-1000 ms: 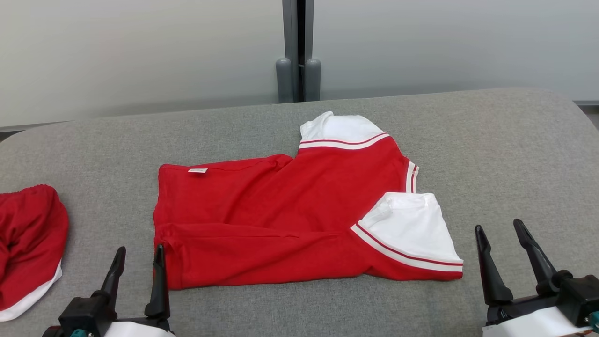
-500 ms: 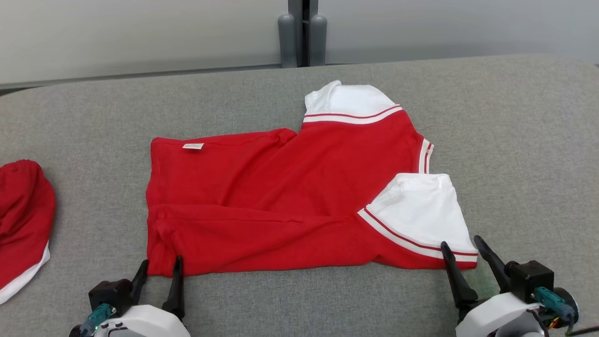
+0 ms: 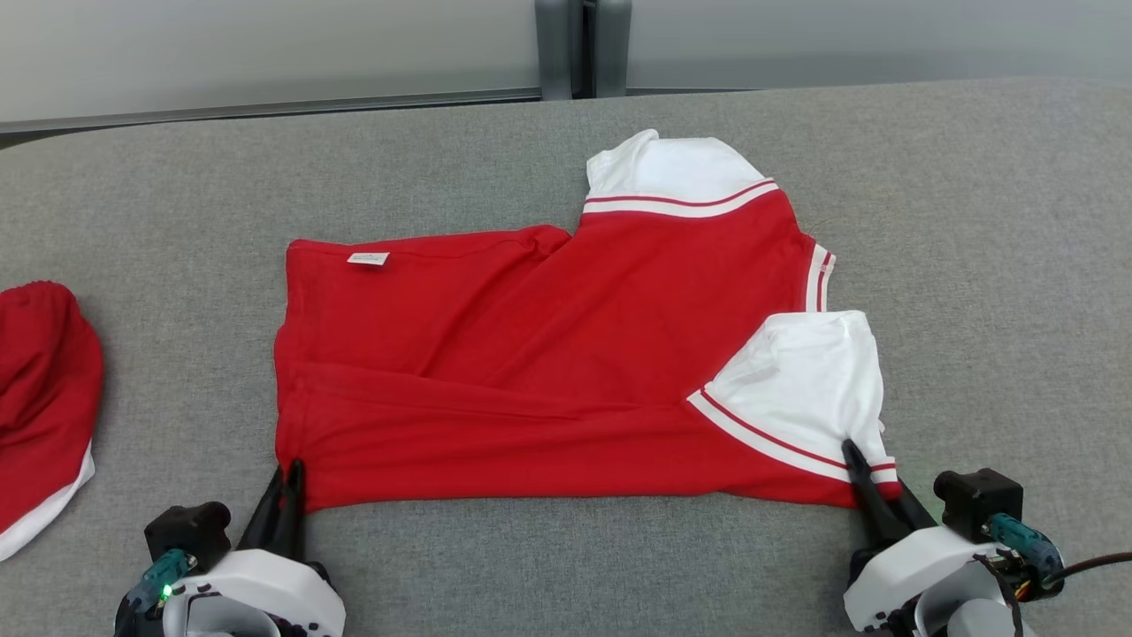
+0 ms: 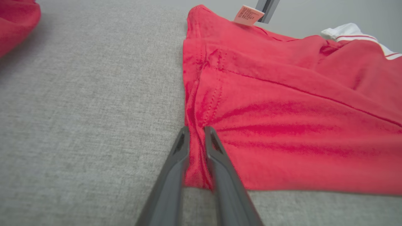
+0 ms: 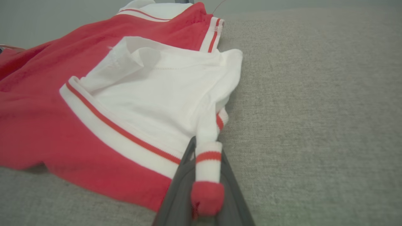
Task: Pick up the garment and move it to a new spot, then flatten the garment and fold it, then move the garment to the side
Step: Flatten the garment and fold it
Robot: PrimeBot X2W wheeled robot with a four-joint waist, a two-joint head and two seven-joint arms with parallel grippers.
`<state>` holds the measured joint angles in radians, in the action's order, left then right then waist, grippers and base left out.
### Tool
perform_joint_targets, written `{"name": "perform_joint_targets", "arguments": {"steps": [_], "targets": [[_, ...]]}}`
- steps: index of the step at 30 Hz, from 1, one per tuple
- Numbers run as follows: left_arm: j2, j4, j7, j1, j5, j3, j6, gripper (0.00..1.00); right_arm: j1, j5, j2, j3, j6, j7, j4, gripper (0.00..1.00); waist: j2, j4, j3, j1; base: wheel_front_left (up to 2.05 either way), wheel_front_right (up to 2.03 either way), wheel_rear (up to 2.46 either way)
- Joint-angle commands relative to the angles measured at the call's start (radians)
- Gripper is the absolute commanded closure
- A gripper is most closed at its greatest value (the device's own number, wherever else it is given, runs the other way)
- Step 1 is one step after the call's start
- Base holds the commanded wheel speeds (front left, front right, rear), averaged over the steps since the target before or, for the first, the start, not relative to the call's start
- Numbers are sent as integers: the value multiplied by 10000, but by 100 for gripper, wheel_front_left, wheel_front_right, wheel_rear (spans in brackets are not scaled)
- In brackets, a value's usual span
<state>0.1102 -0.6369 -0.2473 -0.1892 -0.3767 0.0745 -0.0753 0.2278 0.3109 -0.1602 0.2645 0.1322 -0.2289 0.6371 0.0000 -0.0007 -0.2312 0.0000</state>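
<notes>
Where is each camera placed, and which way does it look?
Head view: on the head, looking down at the red shirt on the gray cushion; left end effector and right end effector at bottom corners.
Left wrist view: on that wrist, along its fingers pinching the hem corner.
Right wrist view: on that wrist, along its fingers pinching the white sleeve cuff.
Shared: head and left wrist views show the label.

The garment (image 3: 531, 372) is soft matt knit cloth, red with white sleeves (ribbed, striped trim); the desk (image 3: 973, 221) wears coarse grey woven fabric, matt; the left tool (image 4: 196, 128) and right tool (image 5: 207, 146) are dull, smooth dark plastic.
</notes>
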Motion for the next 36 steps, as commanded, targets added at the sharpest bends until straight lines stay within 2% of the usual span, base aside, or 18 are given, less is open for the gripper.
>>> {"name": "perform_joint_targets", "arguments": {"steps": [1, 9, 17, 18, 19, 20, 21, 22, 31, 36], "targets": [[26, -169, 29, 332, -18, 1, -2, 100, -224, 117, -62, 38, -28, 39, 230, 100, 0, 50, 105, 0, 0, 0, 0], [429, 605, 233, 1200, -33, -19, 53, 100, -1444, 600, -314, -249, -28, -141, -1040, 100, 0, 300, 884, 0, 0, 0, 0], [755, 1578, 1166, 2356, -287, -147, 273, 100, -3464, 520, -97, -563, -28, 805, -2969, 100, 0, 270, 1525, 0, 0, 0, 0], [753, 1635, 1355, 2465, -340, -157, 329, 91, -3599, 472, -49, -597, -28, 912, -3162, 100, 0, 238, 1563, 0, 0, 0, 0], [750, 1725, 1464, 2562, -300, -125, 414, 23, -3718, 425, -22, -643, -28, 994, -3310, 100, 0, 212, 1591, 0, 0, 0, 0], [689, 1832, 1585, 2612, -359, -134, 470, 0, -3810, 355, 15, -684, -28, 1062, -3459, 56, 0, 195, 1612, 0, 0, 0, 0], [637, 1954, 1620, 2689, -375, -132, 536, 0, -3829, 269, 40, -728, -26, 1083, -3593, 5, 0, 172, 1643, 0, 0, 0, 0], [575, 2105, 1584, 2745, -379, -146, 605, 0, -3835, 205, 65, -754, -25, 1130, -3713, 0, 0, 158, 1661, 0, 0, 0, 0], [450, 3912, 500, 2697, 34, -105, 1014, 0, -3273, -551, -135, -1466, -23, 755, -5603, 0, 0, 209, 1873, 0, 0, 0, 0], [508, 4955, 431, 2500, 379, 159, 1114, 0, -3276, -866, -161, -1762, -23, 1211, -6674, 0, 0, 240, 2084, 0, 0, 0, 0]]}}
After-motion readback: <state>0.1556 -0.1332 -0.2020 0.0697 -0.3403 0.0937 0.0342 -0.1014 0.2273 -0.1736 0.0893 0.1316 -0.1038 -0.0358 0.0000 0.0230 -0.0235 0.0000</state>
